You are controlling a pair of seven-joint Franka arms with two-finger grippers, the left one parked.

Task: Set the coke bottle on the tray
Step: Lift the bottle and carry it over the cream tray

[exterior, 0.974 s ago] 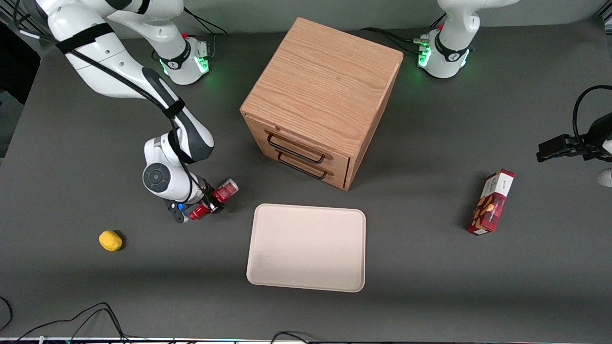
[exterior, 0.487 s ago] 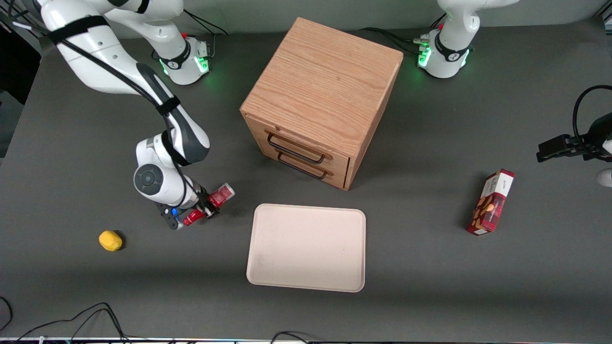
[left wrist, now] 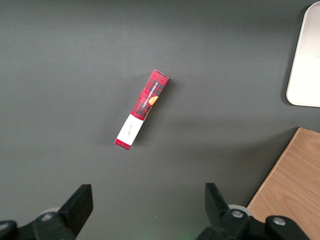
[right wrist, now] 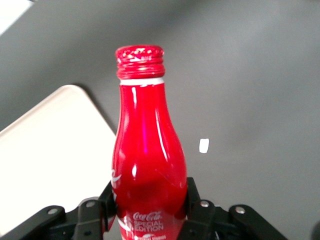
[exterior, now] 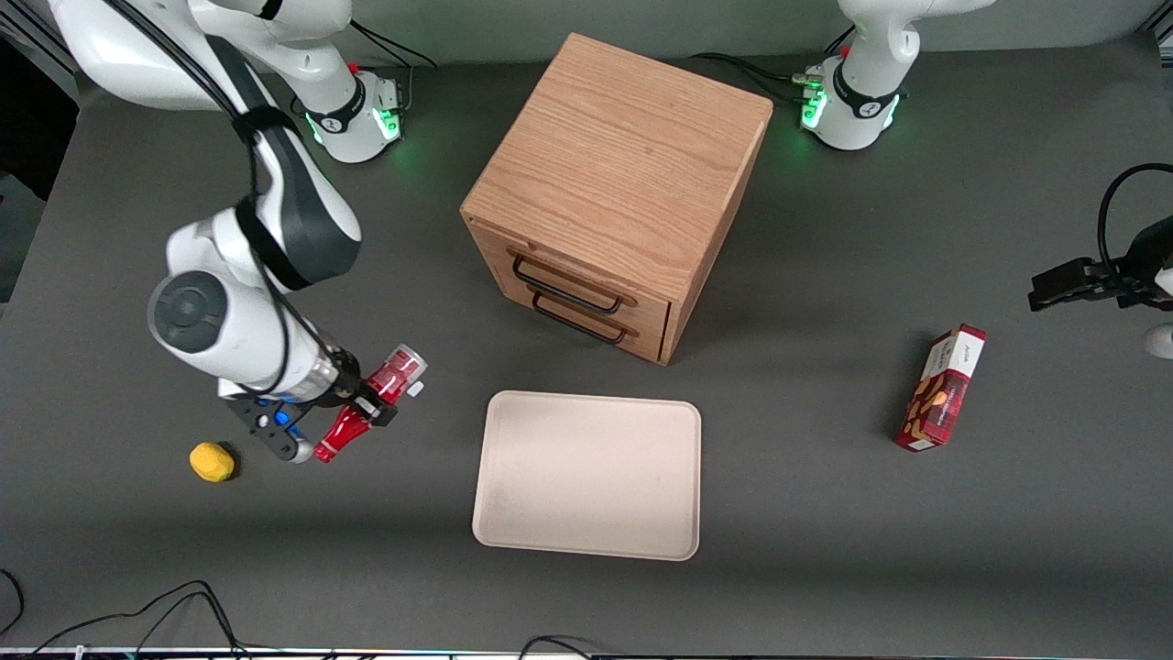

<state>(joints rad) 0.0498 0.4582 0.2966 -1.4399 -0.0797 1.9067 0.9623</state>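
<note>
**Fingers clamp the bottle above the table**

The black fingers [right wrist: 197, 210] of the right arm's gripper [exterior: 367, 403] pinch the slim red coke bottle [exterior: 371, 403] around its body. It hangs tilted over the dark grey table [exterior: 825, 513], beside the pale beige-pink rectangular tray [exterior: 586, 477], toward the working arm's end.

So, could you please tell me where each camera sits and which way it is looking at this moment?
Front view: above the table, facing the robots, looking down on the cabinet, tray, lemon and snack box; the working arm's gripper holds the coke bottle off the table, beside the tray.
Left wrist view: on the parked arm, looking down at the snack box; its own fingers show.
Right wrist view: looks along the gripped bottle; finger mounts show.
Shared: the tray appears in all three.
</note>
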